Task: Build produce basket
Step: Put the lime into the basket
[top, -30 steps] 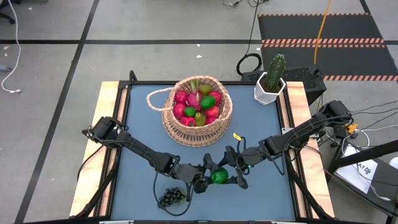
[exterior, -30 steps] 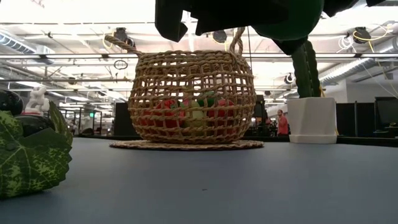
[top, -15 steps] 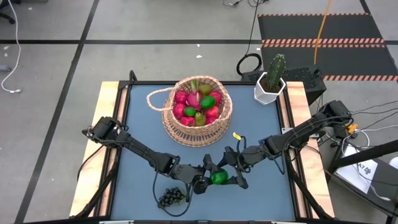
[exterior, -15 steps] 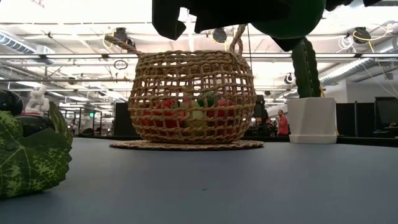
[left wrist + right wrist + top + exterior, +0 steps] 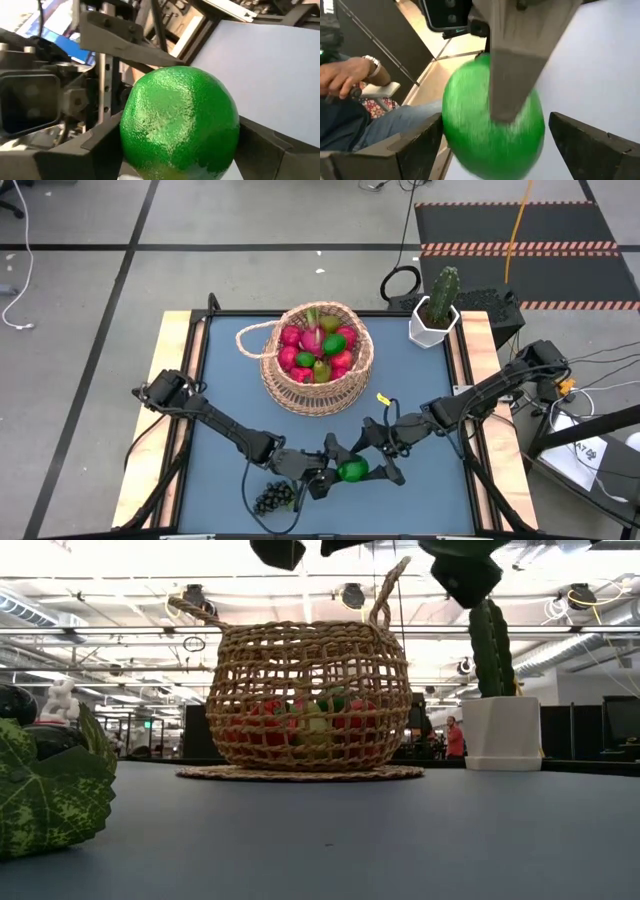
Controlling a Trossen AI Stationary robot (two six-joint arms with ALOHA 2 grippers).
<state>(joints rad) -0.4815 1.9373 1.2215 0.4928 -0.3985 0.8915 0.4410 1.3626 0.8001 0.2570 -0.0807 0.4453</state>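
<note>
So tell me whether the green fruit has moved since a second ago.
Yes. In the high view the green fruit sits slightly farther from the basket, nearer the table's front edge.

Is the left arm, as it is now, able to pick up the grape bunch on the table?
Probably not yet: the left pincer is closed on a lime, so it has no free grip. The grape bunch itself lies uncovered beside that arm.
</note>
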